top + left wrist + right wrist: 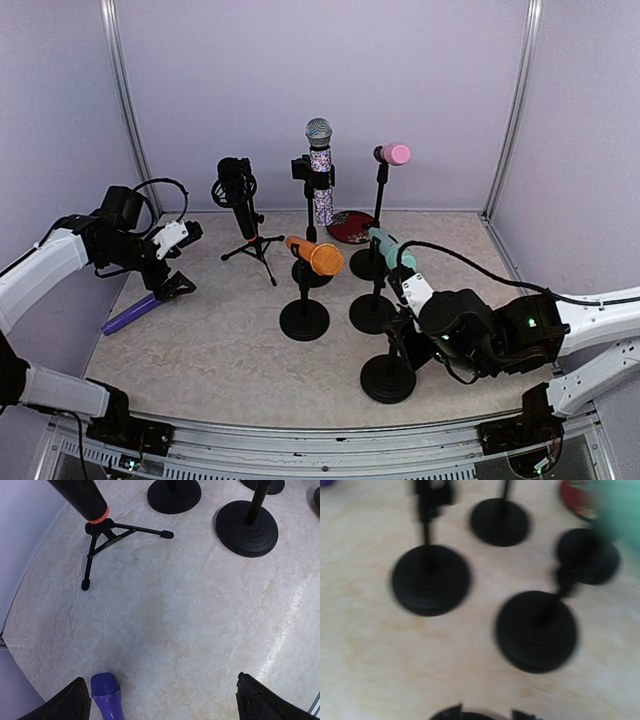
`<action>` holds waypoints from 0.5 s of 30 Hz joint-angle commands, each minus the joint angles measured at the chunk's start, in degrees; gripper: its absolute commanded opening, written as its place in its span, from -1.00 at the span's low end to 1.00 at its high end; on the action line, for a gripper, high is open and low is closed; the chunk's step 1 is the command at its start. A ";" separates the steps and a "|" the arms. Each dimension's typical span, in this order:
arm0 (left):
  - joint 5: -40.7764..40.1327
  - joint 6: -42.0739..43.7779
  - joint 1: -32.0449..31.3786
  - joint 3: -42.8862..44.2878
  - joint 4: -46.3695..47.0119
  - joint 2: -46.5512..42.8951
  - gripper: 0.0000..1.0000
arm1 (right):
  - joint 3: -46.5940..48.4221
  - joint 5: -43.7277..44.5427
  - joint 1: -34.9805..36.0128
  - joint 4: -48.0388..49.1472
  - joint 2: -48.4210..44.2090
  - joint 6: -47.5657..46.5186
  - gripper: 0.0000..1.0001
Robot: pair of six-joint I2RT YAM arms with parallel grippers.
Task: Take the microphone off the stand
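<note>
A purple microphone (130,315) lies flat on the table at the left, off any stand. In the left wrist view its head (106,695) lies just inside my left finger. My left gripper (172,275) (162,705) is open and empty just above it. Orange (318,256), teal (388,245), pink (394,153), glittery (320,170) and black (240,195) microphones sit on stands. My right gripper (405,310) holds a bare stand beside the teal microphone's stand. The right wrist view is blurred, with dark finger tips (451,714) and a round stand base at the bottom edge.
A bare stand (388,378) is at the front, under my right wrist. Round stand bases (536,630) (430,580) crowd the table centre. The black microphone's tripod (102,540) is ahead of my left gripper. A red dish (350,226) lies at the back. Walls enclose the table.
</note>
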 commanded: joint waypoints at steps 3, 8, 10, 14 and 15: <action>2.69 -4.04 -2.97 3.51 -0.68 0.44 0.98 | -1.67 6.86 -6.65 -8.55 -8.19 6.38 -1.00; 2.53 -7.22 -5.02 4.43 0.54 1.14 0.98 | -1.50 8.23 -14.65 -10.11 -11.38 4.07 -1.00; 2.30 -8.71 -5.12 4.91 0.91 1.78 0.97 | -1.87 9.20 -18.07 -7.26 -12.09 0.87 -1.00; 1.49 -11.65 -5.12 5.95 1.16 3.29 0.98 | -3.90 6.37 -27.06 4.96 -11.89 -10.60 -1.00; 1.18 -12.39 -5.16 6.12 1.15 3.70 0.98 | -4.31 4.60 -30.04 8.56 -11.27 -13.08 -1.00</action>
